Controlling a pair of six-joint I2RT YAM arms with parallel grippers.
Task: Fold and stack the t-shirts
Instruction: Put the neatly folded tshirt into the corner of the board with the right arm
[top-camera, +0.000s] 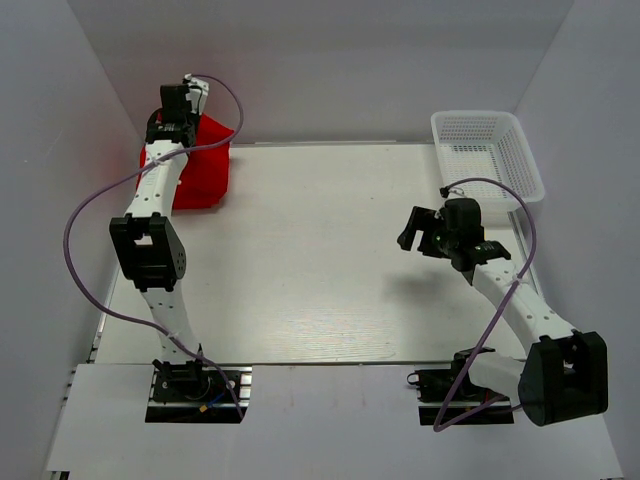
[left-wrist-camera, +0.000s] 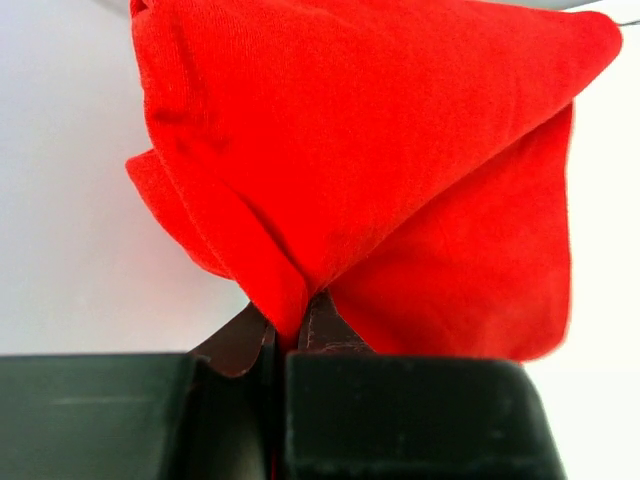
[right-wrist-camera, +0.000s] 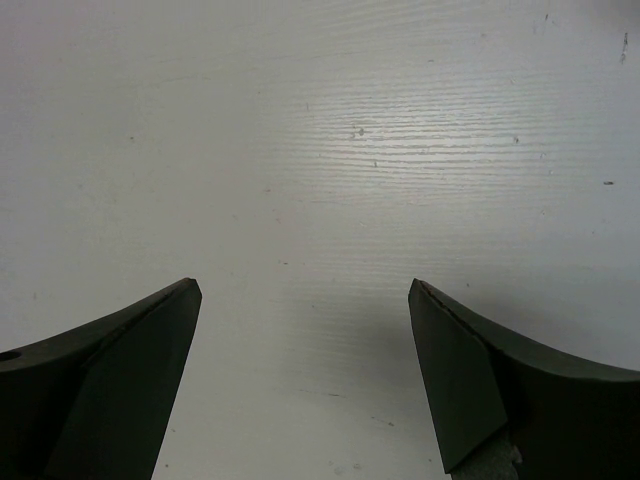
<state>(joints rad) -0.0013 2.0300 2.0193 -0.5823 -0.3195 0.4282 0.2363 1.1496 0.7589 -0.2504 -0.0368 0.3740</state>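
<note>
Red soft-cloth short-sleeved t-shirt bunched at far-left corner of white table, pinched by left gripper (jaws clamped on a fold). Right gripper spread wide, holding nothing. Step: putting it down. Next move is likely letting go of it there.

Plain red t-shirt, white mesh basket, white table

Red t-shirts sit in a heap at the far left corner of the tabletop: plain bright red soft cloth, no print, partly hidden, count unclear. The lower part lies roughly flat in a folded, squarish slab close to the left edge. The upper part is bunched into a raised peak, with one fold clamped between the closed fingers of the left gripper and loose layers draping to either side of the pinch.
</note>
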